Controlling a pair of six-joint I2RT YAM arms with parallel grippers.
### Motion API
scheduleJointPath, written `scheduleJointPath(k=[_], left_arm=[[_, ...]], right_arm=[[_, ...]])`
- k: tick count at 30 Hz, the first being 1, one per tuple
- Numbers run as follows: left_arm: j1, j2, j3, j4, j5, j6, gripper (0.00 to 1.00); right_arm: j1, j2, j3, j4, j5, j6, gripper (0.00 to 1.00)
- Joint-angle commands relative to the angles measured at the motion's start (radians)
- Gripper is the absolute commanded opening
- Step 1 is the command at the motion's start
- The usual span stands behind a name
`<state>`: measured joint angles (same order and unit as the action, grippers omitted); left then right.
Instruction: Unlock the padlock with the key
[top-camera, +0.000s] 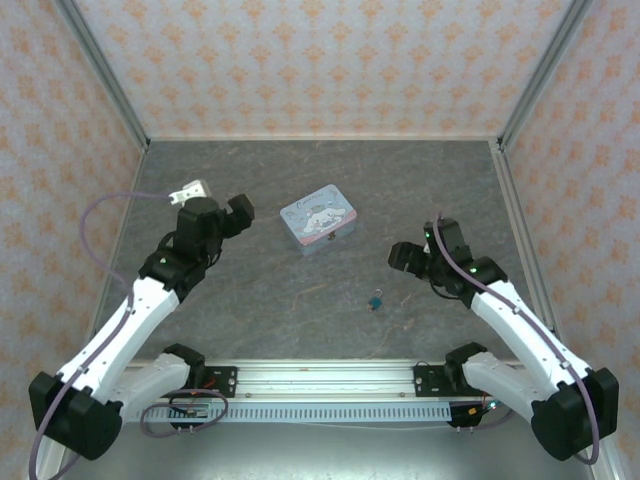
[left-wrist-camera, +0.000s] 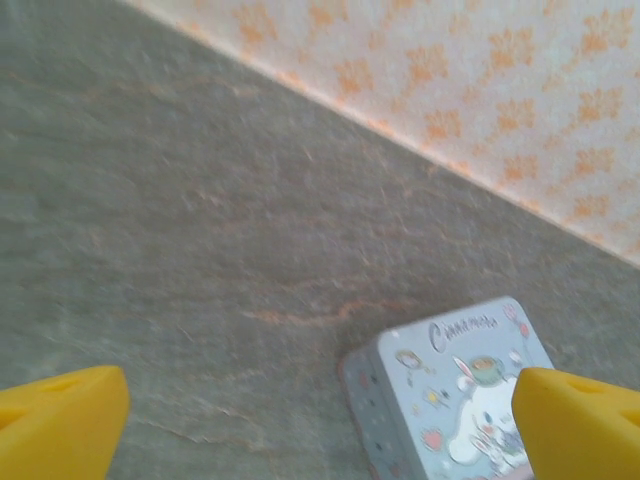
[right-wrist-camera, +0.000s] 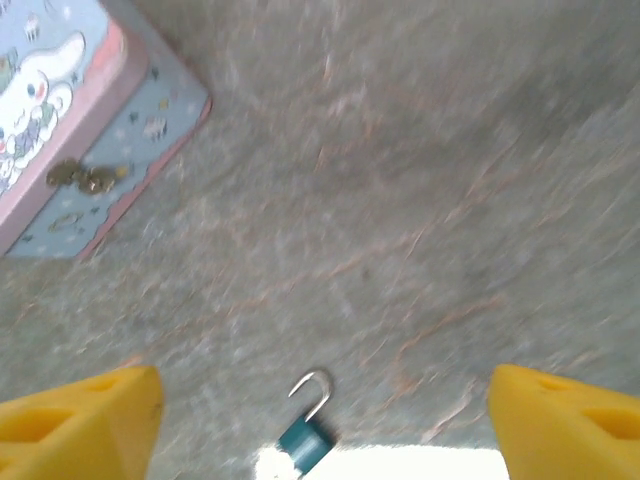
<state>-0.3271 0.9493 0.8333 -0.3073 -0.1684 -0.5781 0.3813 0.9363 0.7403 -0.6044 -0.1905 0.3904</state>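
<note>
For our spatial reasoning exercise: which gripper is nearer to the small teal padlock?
Right. The right gripper hangs just beyond the padlock, slightly to its right; the left gripper is far off to the left, past the tin.

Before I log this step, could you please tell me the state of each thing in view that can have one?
padlock: shackle swung open, lying on the table, not held.
cartoon tin: lid shut, lying flat on the table.
left gripper: jaws wide open, holding nothing.
right gripper: jaws wide open, holding nothing, above the padlock.
</note>
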Motion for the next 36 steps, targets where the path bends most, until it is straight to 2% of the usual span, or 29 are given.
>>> scheduleJointPath(k=[1, 3, 6, 9, 12, 17, 26, 31, 36], left_arm=[[0.002, -0.079, -0.057, -0.004, -0.201, 0.113, 0.99], [0.003, -0.123, -0.109, 0.051, -0.269, 0.203, 0.99], [0.002, -0.173, -0.206, 0.167, -0.354, 0.315, 1.00], [0.005, -0.185, -0.291, 0.263, -0.405, 0.433, 1.00], [0.024, -0.164, -0.327, 0.291, -0.424, 0.494, 1.00], [0.052, -0.084, -0.381, 0.395, -0.393, 0.529, 1.00], [0.108, 0.142, -0.440, 0.661, -0.282, 0.568, 1.00], [0.154, 0.213, -0.475, 0.797, -0.196, 0.565, 1.00], [0.183, 0.275, -0.496, 0.913, -0.146, 0.574, 1.00]], right_arm=[[-0.015, -0.029, 0.047, 0.041, 0.220, -0.156, 0.93], [-0.029, -0.033, 0.042, 0.103, 0.314, -0.231, 1.00], [-0.062, -0.033, -0.014, 0.237, 0.392, -0.342, 0.99], [-0.125, -0.030, -0.106, 0.400, 0.405, -0.403, 0.99], [-0.206, -0.019, -0.214, 0.581, 0.401, -0.408, 0.99], [-0.304, 0.091, -0.370, 0.930, 0.356, -0.446, 0.99], [-0.327, 0.321, -0.440, 1.332, 0.237, -0.512, 0.99], [-0.365, 0.373, -0.386, 1.301, 0.170, -0.467, 0.99], [-0.379, 0.513, -0.423, 1.505, 0.143, -0.436, 0.99]])
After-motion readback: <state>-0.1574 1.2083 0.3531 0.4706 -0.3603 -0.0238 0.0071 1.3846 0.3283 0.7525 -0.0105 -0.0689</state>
